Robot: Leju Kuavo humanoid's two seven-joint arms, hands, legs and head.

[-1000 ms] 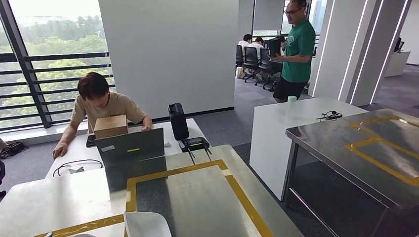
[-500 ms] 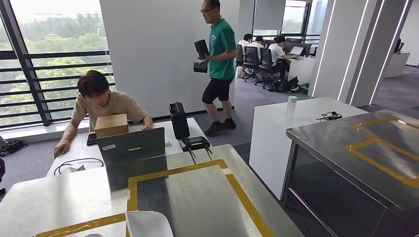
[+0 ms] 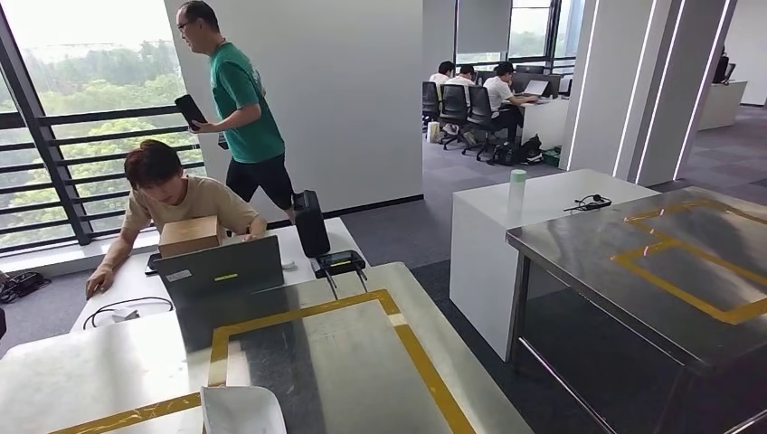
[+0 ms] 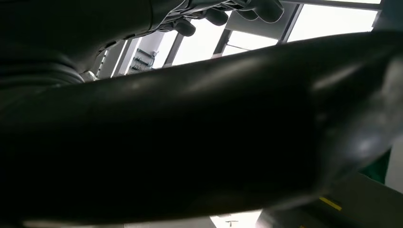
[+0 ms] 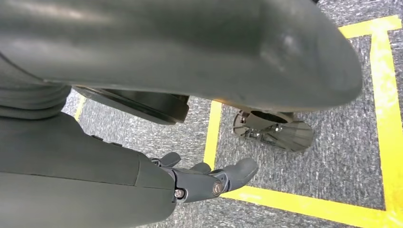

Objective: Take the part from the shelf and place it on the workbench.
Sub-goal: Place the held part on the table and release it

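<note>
My own black thumb lies close across the left wrist view. The left hand curls at its edge, but I cannot tell if it holds the part. If the hold is loose, it could drop before it gets to the near workbench. The right hand hangs loose over the floor, holding nothing. A white shape at the near edge is cut off.
</note>
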